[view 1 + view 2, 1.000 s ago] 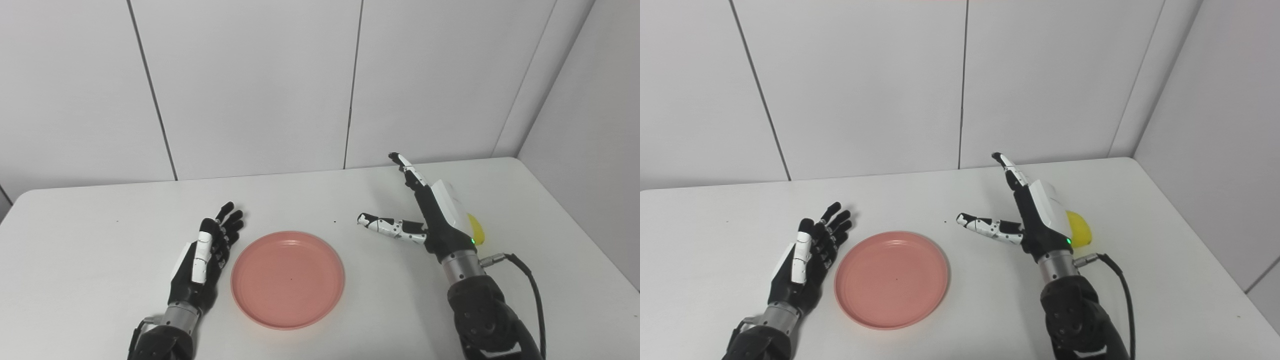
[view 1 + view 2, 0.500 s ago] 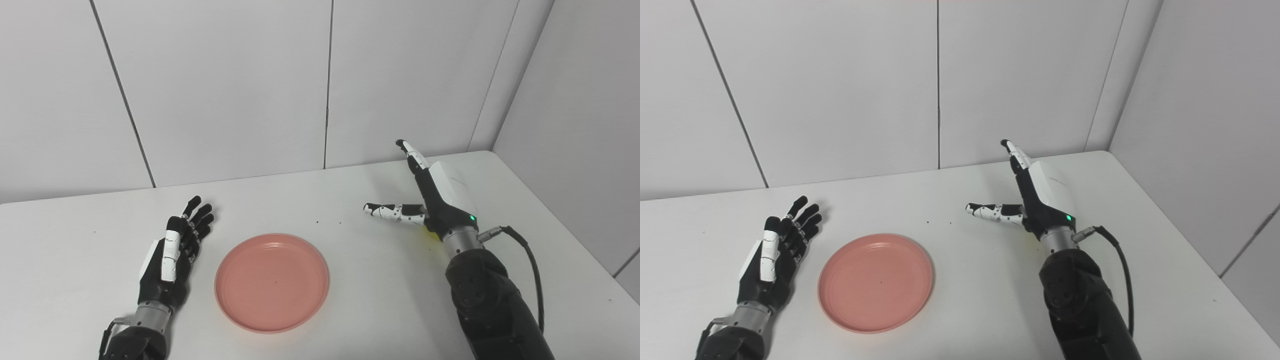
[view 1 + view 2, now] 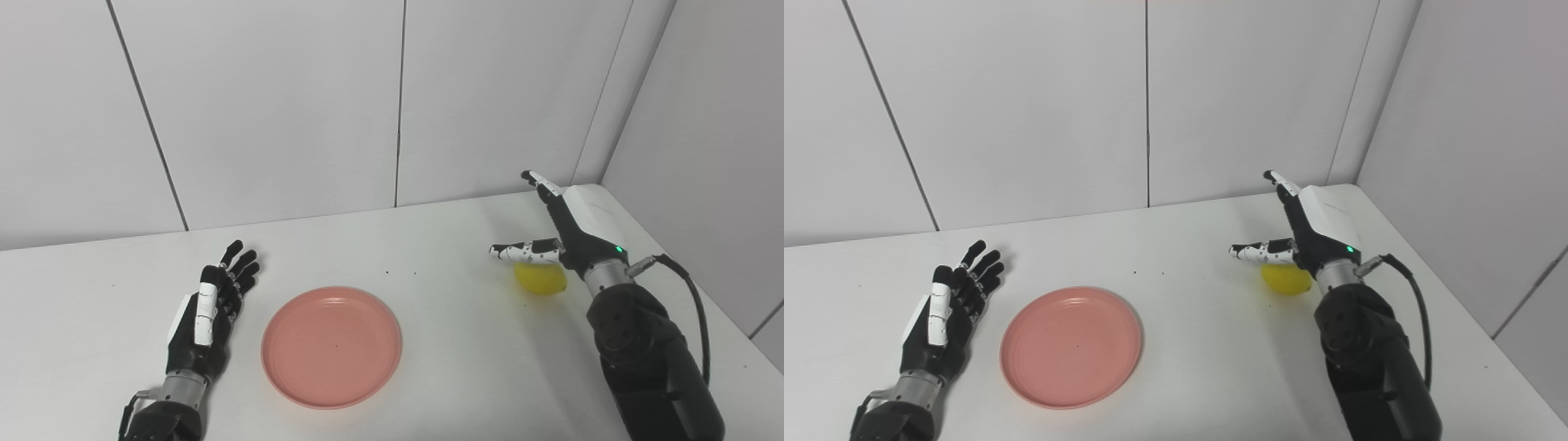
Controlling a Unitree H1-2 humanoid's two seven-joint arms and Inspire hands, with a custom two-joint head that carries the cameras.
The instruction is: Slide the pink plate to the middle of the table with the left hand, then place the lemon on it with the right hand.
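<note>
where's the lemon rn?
The lemon lies on the table's right side, just under the open right robot hand, well right of the pink plate.

white table (image 3: 92, 294) with rounded corners, set in a room corner; plain pale panel walls (image 3: 275, 104) with thin dark vertical seams; even, soft light.

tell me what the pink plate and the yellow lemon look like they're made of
The round pink plate looks like matte plastic or melamine: uniform colour, soft dull sheen, moulded raised rim. The small yellow lemon, lying on the white table under the open right hand, is smooth and evenly bright; real fruit or plastic replica cannot be told from here.
</note>
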